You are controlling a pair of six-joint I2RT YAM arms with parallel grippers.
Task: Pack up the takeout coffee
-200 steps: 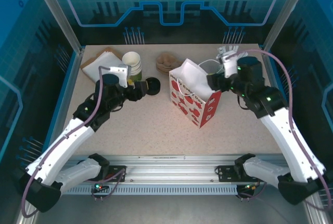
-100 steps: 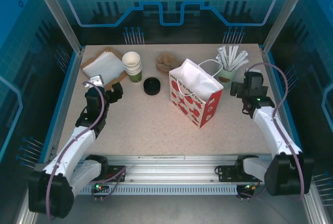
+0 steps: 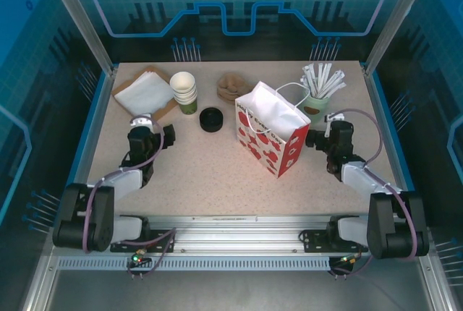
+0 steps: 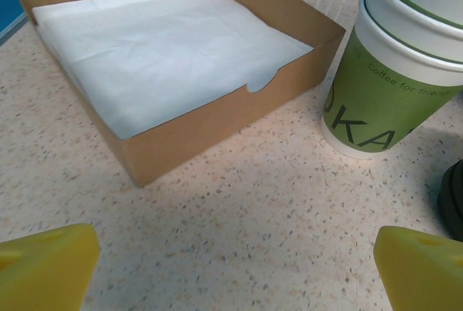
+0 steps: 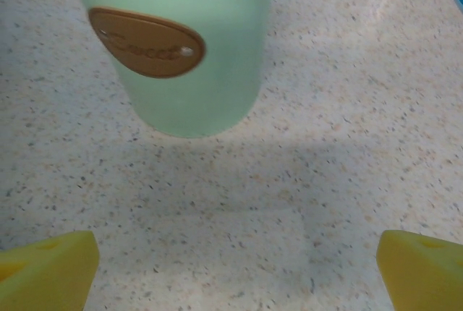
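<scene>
Near the front edge of the table [image 3: 217,173], both arms lay folded low. We saw the left gripper [image 3: 169,136] and right gripper [image 3: 313,139] with yellow fingers [image 4: 43,264] spread wide, holding nothing. Our left wrist camera gave what the overhead could not: dark lettering on the stack of cups [image 4: 391,87] beside the napkin box [image 4: 217,119]. Our right wrist camera showed script on the mint holder [image 5: 188,50]. Whether the lidded coffee sat inside the red-spotted bag [image 3: 271,134], we could not tell.
</scene>
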